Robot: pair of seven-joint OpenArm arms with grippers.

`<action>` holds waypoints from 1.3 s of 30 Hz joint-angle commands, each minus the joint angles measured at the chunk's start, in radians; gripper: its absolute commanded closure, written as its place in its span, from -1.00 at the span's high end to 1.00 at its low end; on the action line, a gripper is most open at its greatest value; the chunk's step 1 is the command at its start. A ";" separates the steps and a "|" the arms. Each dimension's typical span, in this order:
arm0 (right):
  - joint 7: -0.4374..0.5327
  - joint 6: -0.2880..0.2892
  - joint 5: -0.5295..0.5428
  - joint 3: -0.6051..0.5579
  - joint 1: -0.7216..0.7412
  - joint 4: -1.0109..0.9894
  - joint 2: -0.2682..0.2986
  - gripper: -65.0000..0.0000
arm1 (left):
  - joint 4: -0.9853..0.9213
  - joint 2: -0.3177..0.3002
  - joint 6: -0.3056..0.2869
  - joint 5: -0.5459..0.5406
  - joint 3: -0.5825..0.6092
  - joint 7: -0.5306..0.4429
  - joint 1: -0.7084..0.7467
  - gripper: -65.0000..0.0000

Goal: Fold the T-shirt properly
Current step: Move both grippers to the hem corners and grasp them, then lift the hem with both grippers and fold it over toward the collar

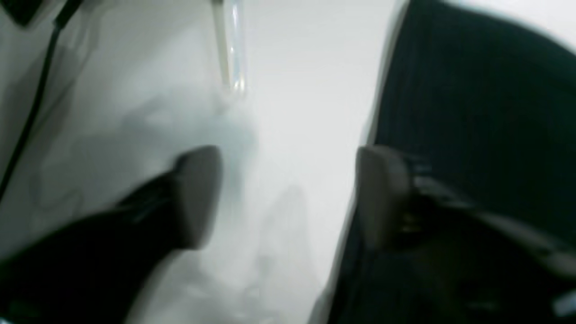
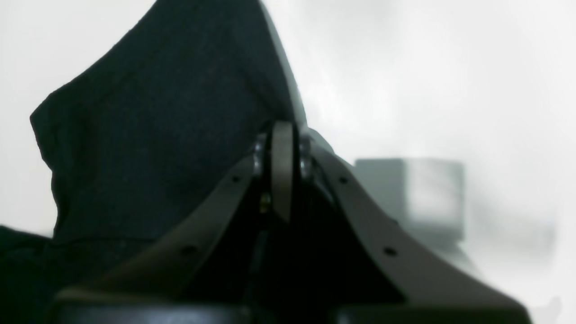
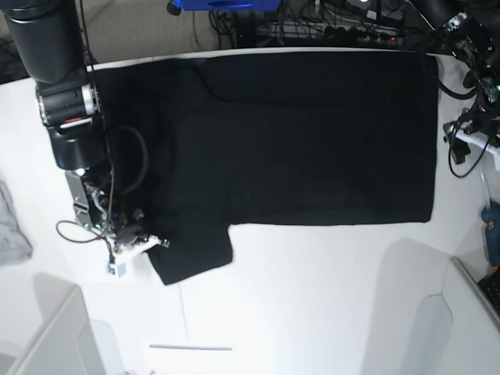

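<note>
A white table filled the base view, with cables and gear crowded along its far edge. The shirt lay spread flat across the far half of it, plain black face up, one sleeve jutting toward the near side at the base view's left. No print showed.

The right gripper sat at that sleeve's outer edge. In its wrist view the fingers met, and a peak of black cloth rose just behind them; it looked clamped on the sleeve's edge, though the pinch point itself was hidden. The left gripper was held with its pads well apart, nothing between them, over bare table just beside the shirt's edge; that view was blurred.

The shirt was judged light, soft and limp: it would drape and sag from any single hold, and drag or bunch if pulled across the table. Hems, sleeve ends and corners looked the best places to grip, where cloth doubles and a pinch holds. Two matched holds along one side would probably keep a fold straight.
</note>
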 commanded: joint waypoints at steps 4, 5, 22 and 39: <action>-0.008 0.004 0.000 0.003 0.024 0.007 0.007 -1.00 | -0.157 -0.094 0.008 -0.007 0.120 -0.022 -0.144 0.67; -0.008 0.004 0.000 0.005 0.024 0.007 0.007 -1.00 | -0.196 -0.105 0.008 -0.007 0.145 -0.022 -0.174 0.64; -0.008 0.004 0.000 0.005 0.024 0.007 0.010 -1.00 | -0.660 -0.110 0.003 0.177 0.284 -0.127 -0.520 0.57; -0.008 0.004 0.000 0.005 0.024 0.007 0.016 -1.00 | -0.927 -0.085 0.008 0.177 0.386 -0.295 -0.602 0.26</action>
